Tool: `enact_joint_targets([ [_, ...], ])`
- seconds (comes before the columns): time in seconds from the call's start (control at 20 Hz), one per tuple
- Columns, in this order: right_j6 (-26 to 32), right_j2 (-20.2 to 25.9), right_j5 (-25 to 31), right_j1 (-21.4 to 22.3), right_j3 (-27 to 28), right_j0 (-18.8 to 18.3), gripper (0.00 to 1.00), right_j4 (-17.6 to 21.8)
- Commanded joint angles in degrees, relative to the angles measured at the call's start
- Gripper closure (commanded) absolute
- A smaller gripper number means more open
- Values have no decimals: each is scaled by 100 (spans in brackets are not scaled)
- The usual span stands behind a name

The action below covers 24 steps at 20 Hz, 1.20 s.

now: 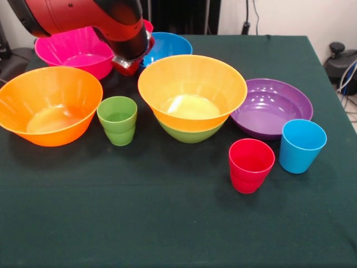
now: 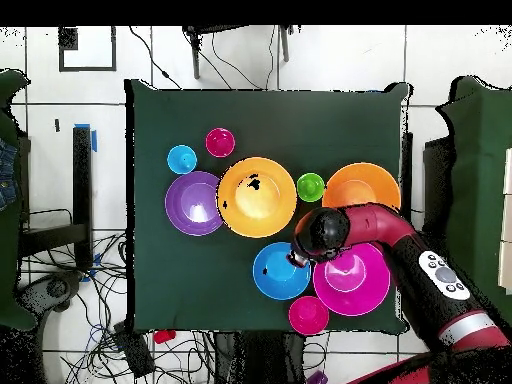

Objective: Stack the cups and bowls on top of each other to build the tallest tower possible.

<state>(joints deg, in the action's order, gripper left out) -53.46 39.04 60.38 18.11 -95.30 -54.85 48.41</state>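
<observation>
Small red bowl (image 2: 309, 315) fully visible only overhead.

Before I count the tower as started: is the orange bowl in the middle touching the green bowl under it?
Touching. The front view shows the orange bowl nested in the green bowl, whose rim wraps its underside with no gap.
</observation>
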Motion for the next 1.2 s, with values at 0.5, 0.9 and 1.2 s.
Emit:
enact_joint_targets([
  [0.5, -93, 16, -515, 487, -575, 203, 100, -54],
  [0.9, -536, 140, -509, 1101, -1306, 364, 100, -519],
  [1.2, -595, 170, -521, 1337, -1507, 474, 100, -816],
])
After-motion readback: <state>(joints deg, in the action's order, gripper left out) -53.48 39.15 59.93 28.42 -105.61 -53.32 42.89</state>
